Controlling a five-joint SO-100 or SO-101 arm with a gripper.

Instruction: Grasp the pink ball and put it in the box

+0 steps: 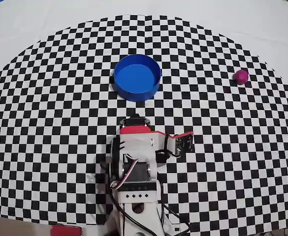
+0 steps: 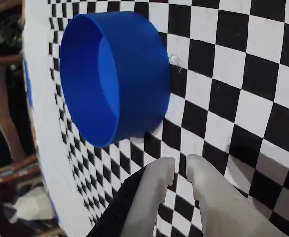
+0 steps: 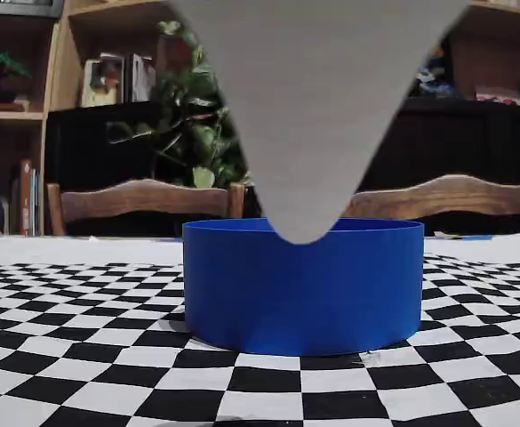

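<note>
1. Checkered mat: spread under everything, reaching well past the jaws on all sides; no obstacle on it between jaws and ball.
2. Arm: folded back over its base in the overhead view, wrist low, aimed at the box rather than the ball; a large turn toward the right of that view needed before any grasp.
3. Box: round, blue, empty, sitting just ahead of the jaws; looming close in the wrist view and filling the middle of the fixed view.
4. Gripper: two pale fingers nearly together, only a thin gap between the tips, nothing held. Probably in need of widening before the ball could fit.
5. Pink ball: far off to the right of the jaws in the overhead view, near the mat's edge, well apart from the box; absent from the wrist and fixed views.
6. Risks, as a judgement: a round ball nudged by a near-closed or off-centre finger could roll off the mat; a low sweep rightward could clip the box wall; descending too steeply could pin the ball against the mat instead of bracketing it.
</note>
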